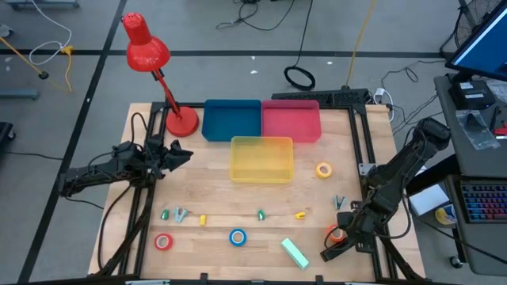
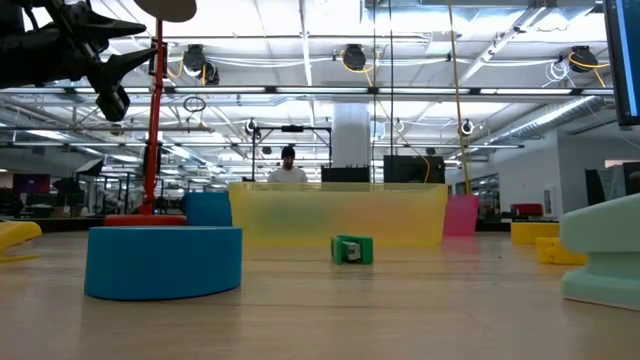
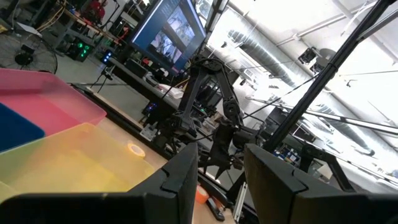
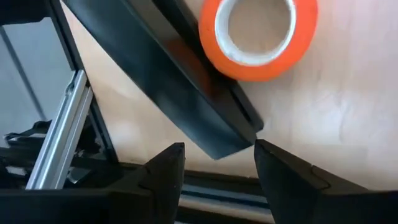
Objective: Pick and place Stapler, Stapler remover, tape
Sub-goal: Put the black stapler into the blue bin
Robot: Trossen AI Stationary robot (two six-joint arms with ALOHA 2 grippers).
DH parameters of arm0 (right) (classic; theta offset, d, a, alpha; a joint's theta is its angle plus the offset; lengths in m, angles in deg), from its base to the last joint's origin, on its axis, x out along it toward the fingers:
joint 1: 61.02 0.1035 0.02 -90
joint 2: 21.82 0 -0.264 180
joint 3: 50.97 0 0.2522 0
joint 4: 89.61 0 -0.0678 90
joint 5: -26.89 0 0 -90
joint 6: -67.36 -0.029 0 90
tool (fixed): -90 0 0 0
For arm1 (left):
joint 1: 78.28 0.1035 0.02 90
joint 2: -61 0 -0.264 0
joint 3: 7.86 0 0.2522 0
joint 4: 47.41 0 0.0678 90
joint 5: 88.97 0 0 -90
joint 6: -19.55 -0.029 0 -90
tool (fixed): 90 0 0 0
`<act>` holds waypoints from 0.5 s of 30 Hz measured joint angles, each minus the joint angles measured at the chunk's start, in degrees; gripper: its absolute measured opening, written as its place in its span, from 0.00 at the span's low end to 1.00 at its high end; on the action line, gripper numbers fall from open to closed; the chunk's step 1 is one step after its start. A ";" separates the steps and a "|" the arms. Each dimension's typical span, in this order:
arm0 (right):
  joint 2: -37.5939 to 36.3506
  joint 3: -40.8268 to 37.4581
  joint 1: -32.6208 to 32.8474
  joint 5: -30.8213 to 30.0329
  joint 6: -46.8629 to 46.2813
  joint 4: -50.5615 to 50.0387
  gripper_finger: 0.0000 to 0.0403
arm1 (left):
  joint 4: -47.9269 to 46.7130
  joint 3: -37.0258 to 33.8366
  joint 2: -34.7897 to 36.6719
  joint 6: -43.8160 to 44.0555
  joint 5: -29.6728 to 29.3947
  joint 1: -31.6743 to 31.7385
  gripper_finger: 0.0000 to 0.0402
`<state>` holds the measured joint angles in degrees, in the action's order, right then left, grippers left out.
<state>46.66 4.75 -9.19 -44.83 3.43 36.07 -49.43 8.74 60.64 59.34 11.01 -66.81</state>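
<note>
— Where are we seeing the orange tape [image 4: 259,38]?
— Lying on the worktop [image 1: 317,206] beside a black stapler [image 4: 168,71], under our right tool [image 4: 217,167], fingers standing apart, holding nothing.
— And our left tool [image 3: 221,180]?
— Hovering by the lamp [image 1: 154,67], fingers apart, empty.

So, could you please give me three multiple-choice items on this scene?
1. Where is the orange tape?
A. in a bin
B. on the table, by the right gripper
C. under the lamp

2. How many bins are there?
A. two
B. three
C. four

3. What state is the left gripper in?
A. open and empty
B. shut on a blue tape
C. shut on a stapler

Answers:
1. B: the right wrist view shows it on bare wood just past the open fingers.
2. B: a blue bin, a pink bin and a yellow bin.
3. A: its fingers stand apart with nothing between them.
</note>
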 joint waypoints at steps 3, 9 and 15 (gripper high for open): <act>0.00 -0.40 0.00 0.89 -1.53 0.59 0.46 | 0.02 0.00 0.00 0.02 0.00 0.00 0.33; -0.02 -0.40 0.00 3.03 -4.40 0.71 0.46 | 0.01 0.00 0.00 -0.19 0.01 0.01 0.33; -0.02 -0.40 0.00 2.94 -4.02 0.99 0.46 | 0.00 0.00 0.00 -0.46 0.00 0.00 0.33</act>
<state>46.64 4.35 -9.19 -41.89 -0.59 37.06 -49.43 8.74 60.64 58.88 11.01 -66.82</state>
